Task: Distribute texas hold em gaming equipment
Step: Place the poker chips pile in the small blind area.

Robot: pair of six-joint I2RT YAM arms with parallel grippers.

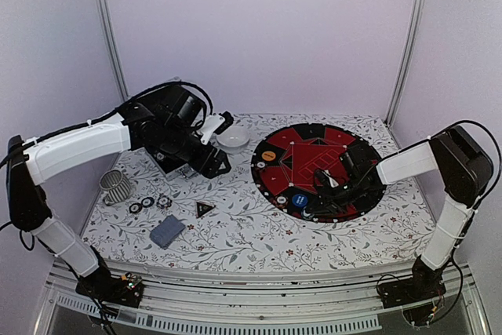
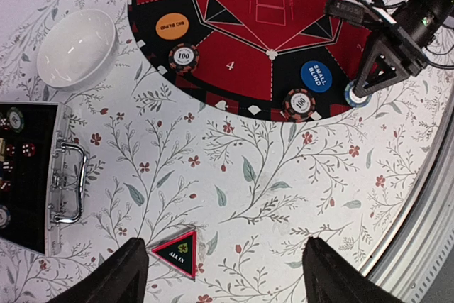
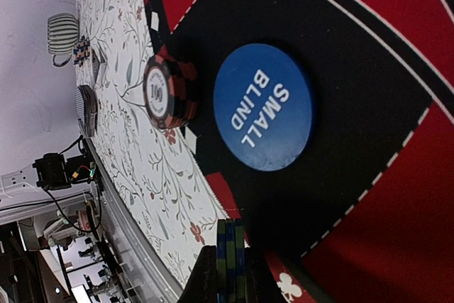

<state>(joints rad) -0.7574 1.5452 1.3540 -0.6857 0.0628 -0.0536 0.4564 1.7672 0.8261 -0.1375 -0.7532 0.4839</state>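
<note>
Right gripper [image 3: 228, 282]: we see it clamped on teal chips [image 3: 230, 243], just beside the blue disc [image 3: 262, 108].
Left gripper [image 2: 223, 260]: fingers apart, far from that disc.

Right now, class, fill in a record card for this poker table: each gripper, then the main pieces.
mat: round, red and black
left gripper: open, empty, above the triangle marker
right gripper: shut on blue-green chips at the mat edge
blue disc: on the mat, reads SMALL BLIND
orange disc: on the mat, reads BIG BLIND
chip stacks: one beside each disc, marked 100
cards: stacked on the table, off the mat
bowl: white, empty, off the mat
</note>
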